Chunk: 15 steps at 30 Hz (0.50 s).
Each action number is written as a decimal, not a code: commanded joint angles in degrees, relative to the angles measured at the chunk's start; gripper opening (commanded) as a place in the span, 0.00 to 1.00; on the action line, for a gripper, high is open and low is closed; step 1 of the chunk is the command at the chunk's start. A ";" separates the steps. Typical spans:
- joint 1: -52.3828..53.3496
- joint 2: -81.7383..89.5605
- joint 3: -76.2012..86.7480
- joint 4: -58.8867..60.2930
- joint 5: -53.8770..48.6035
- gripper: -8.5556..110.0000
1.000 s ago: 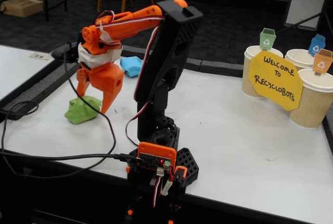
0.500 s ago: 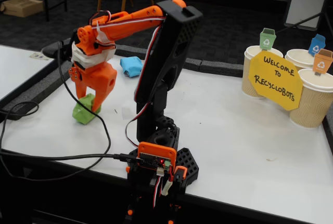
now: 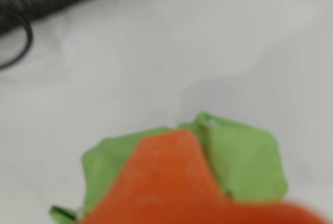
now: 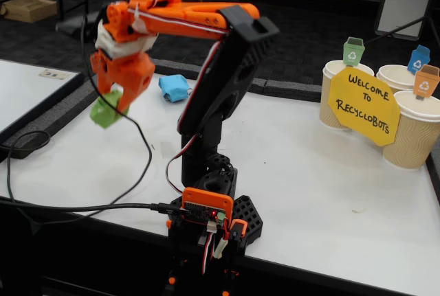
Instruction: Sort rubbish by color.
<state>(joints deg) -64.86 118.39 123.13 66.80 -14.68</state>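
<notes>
Two wads are in play, and I hold one: the green wad [image 4: 105,112] is pinched between my gripper's [image 4: 112,107] orange fingers, up in the air and clear of the table [image 4: 309,172]. The wrist view shows what the fixed view cannot — the green wad [image 3: 239,156] seen close, its creased paper bulging out on both sides of one blurred orange finger [image 3: 166,182], with bare white table beneath and a dark cable [image 3: 21,42] curling in at the upper left. That view shows only one finger, so the grip itself I read from the fixed view, where the wad sits at the fingertips.

The fixed view alone shows the blue wad [image 4: 174,88], lying on the table at its far edge, behind my arm [image 4: 220,69] and to the right of the gripper. Well apart, at the right of that view, stand three cups [image 4: 412,131] with a yellow sign [image 4: 363,106] in front — small green [image 4: 353,51], blue [image 4: 418,59] and orange [image 4: 426,80] tags rise above them. My base [image 4: 210,213] stands at the near edge, a black cable [image 4: 82,207] trailing off left.
</notes>
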 commanded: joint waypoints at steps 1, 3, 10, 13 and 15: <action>1.49 8.96 -10.90 4.39 -1.14 0.07; 2.02 10.72 -12.13 5.80 -1.14 0.07; 2.20 16.26 -16.26 11.43 -1.14 0.07; 2.20 18.72 -16.44 13.10 -1.14 0.07; 2.20 20.57 -16.44 14.33 -1.14 0.07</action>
<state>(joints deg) -63.63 131.40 114.35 80.16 -14.68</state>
